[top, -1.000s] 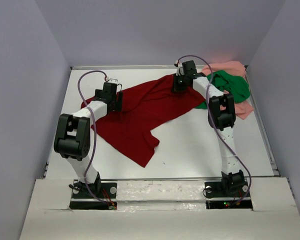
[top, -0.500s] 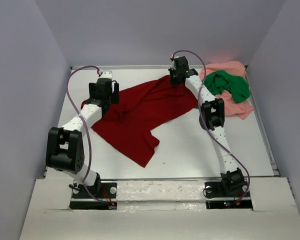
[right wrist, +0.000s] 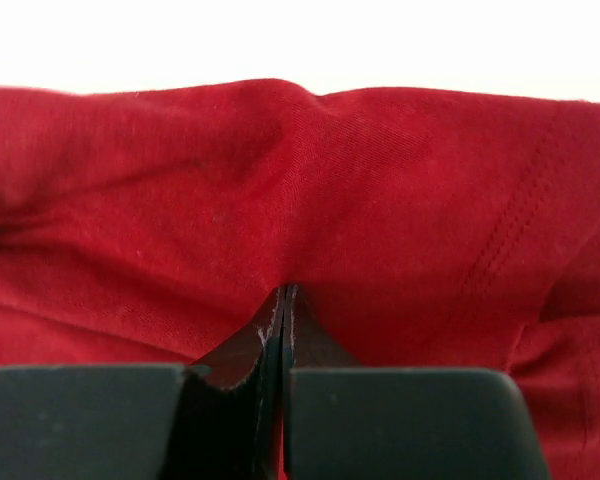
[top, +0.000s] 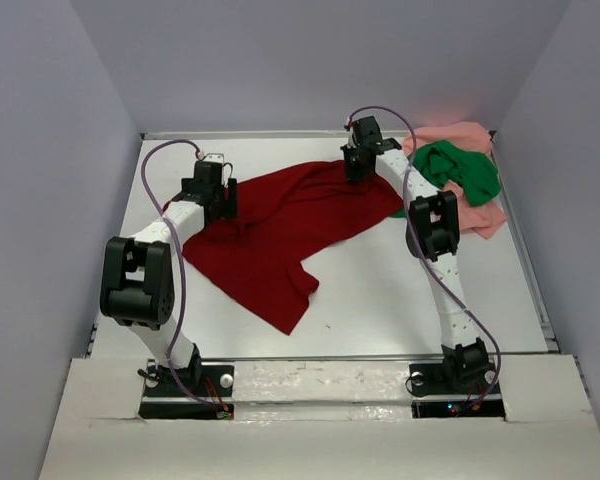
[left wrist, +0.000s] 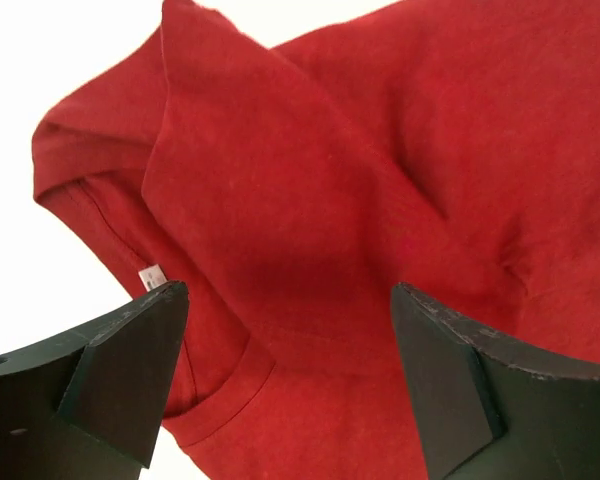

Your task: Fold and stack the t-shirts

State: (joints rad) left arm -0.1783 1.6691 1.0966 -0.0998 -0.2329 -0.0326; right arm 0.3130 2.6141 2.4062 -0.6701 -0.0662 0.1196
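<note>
A: Where does the dark red t-shirt (top: 280,230) lie?

B: It lies rumpled across the middle of the table (top: 400,290), reaching from the left side toward the far right. The green t-shirt (top: 460,168) sits bunched on top of the pink t-shirt (top: 485,215) in the far right corner, and no gripper is on either.

A: And the grippers?

B: The right gripper (right wrist: 283,300) is clenched on a pinch of the red cloth at its far edge, where the fabric puckers toward the closed tips. The left gripper (left wrist: 285,300) hangs spread wide over the collar (left wrist: 230,395) end, near the white label (left wrist: 152,276), with nothing between its fingers.

A: How will the shirt handle?

B: Probably light, limp and a little clingy. It should sag wherever it is unsupported, so a single pinch only drags it. The ribbed collar band or a shoulder seam looks like the firmest hold; a pinch in open cloth may catch one layer or slip. The shoulder beside the collar would suit the left gripper, so both arms can stretch the shirt flat.
</note>
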